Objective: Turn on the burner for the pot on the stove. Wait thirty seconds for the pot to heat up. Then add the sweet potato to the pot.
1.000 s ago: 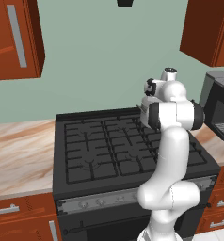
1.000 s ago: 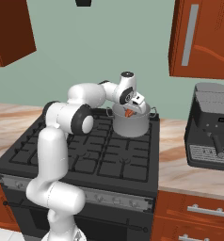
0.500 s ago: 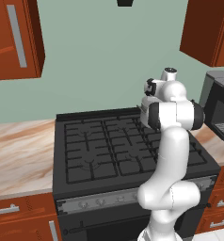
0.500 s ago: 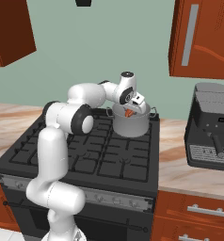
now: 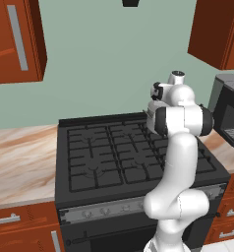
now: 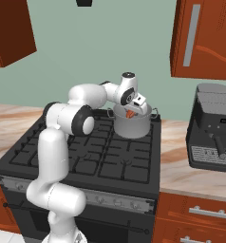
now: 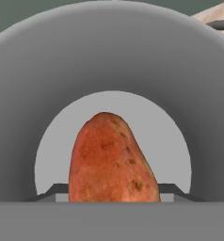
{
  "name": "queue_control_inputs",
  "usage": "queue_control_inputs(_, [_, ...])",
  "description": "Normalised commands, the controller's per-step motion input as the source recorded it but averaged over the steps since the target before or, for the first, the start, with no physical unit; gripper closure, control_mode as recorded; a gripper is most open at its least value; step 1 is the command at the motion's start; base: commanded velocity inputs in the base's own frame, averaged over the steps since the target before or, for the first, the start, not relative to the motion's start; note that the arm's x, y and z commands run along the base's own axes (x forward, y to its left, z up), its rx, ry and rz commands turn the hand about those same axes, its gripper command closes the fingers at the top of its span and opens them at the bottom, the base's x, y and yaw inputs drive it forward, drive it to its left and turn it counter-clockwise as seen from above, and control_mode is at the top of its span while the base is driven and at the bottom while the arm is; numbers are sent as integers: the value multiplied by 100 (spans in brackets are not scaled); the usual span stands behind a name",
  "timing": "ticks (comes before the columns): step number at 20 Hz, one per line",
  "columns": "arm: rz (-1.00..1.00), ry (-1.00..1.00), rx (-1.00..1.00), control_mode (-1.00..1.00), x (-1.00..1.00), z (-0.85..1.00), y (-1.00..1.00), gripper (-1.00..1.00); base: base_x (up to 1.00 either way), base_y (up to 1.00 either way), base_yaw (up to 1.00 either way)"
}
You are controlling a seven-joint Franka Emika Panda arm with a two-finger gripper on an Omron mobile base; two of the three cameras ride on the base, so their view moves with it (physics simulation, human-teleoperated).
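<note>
My gripper (image 6: 130, 113) hangs just over the mouth of the shiny metal pot (image 6: 132, 125), which stands on the back right burner of the black stove (image 6: 86, 159). It is shut on the orange-red sweet potato (image 6: 129, 114). In the hand view the sweet potato (image 7: 111, 160) stands upright between my fingertips (image 7: 55, 190), gripper (image 7: 114, 192), with the pot's grey inside wall (image 7: 38, 70) and round bottom straight below it. The stove (image 5: 114, 152) also shows in the left base view, where my arm covers its back right corner.
A dark coffee machine (image 6: 213, 128) stands on the counter right of the stove, coffee machine (image 5: 229, 110). Knobs (image 6: 116, 201) line the stove's silver front strip. Wooden wall cabinets (image 6: 202, 38) hang above. Marble counter (image 5: 20, 157) runs left of the stove.
</note>
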Motion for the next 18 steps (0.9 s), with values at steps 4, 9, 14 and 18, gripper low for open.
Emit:
queue_control_inputs(4, [0,7,0,-100,9,0,0,100,0,0,0])
queue_control_inputs(9, [0,12,0,-100,18,0,0,100,0,0,0])
queue_control_inputs(14, [0,13,2,-100,27,0,-6,100,0,0,0])
queue_control_inputs(18, [0,8,4,-100,8,-9,-10,100,0,0,0])
